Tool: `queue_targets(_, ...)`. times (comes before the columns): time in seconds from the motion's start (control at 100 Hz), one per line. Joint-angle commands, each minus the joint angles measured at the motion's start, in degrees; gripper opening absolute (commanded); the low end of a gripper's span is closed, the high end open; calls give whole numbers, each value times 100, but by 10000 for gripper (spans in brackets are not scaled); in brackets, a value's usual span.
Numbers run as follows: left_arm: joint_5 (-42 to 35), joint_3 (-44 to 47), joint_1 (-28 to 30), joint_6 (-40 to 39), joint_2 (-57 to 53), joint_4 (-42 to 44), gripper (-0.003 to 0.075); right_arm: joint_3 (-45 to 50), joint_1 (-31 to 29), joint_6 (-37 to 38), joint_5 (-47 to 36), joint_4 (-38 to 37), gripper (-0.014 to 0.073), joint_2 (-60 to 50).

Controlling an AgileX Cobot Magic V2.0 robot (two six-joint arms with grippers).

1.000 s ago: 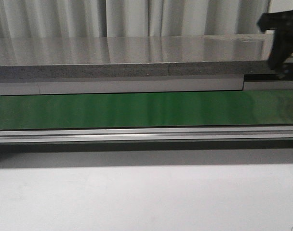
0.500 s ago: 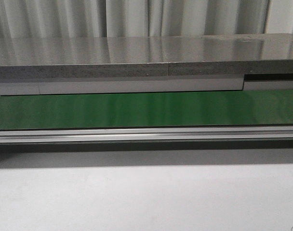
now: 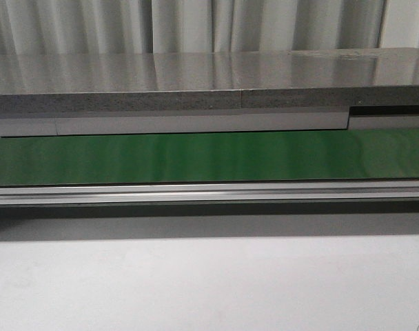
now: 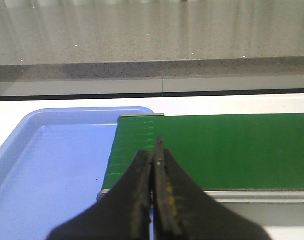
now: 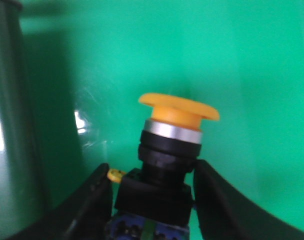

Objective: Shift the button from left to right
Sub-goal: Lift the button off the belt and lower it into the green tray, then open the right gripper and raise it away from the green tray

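Left gripper [image 4: 153,165] idle, fingers pressed together on nothing, parked above green belt [image 4: 232,150] end beside blue tray [image 4: 47,165]; right gripper [image 5: 149,172] clamped on black body of button [image 5: 167,160], cap clear, over green surface for carrying

From the front, neither arm shows at all, and the green belt [image 3: 209,157] runs off both side edges. In the right wrist view the button [image 5: 167,165] is soft with blur, its switch body cut off by the picture's edge, and the jaws' tips beside it are too hazy to tell whether they touch it, though they probably do. The blue tray [image 4: 52,170] is cropped at two edges, partly behind the left gripper [image 4: 153,165].
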Motion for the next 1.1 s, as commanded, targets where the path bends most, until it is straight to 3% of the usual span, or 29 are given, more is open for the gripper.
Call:
queue_targets(0.0, -411, -161, -39, -12, 66, -27, -20, -181, -32, -47, -237, -4, 280, -158)
queue_targets(0.19, -411, -161, -39, -12, 66, -27, -20, -181, -32, -47, -312, 111, 291, -13)
queue_targets(0.39, -411, -161, -39, -12, 66, -27, -20, -181, -32, -47, -369, 218, 502, 12)
queue_targets(0.48, -411, -161, -39, -12, 66, -27, -20, -181, -32, -47, -405, 218, 551, 12)
queue_targets(0.79, -411, -161, -39, -12, 66, -27, -20, -181, -29, 71, -466, 236, 554, -191)
queue_targets(1.09, -411, -161, -39, -12, 66, -27, -20, -181, 123, 71, -795, 727, 554, -1196)
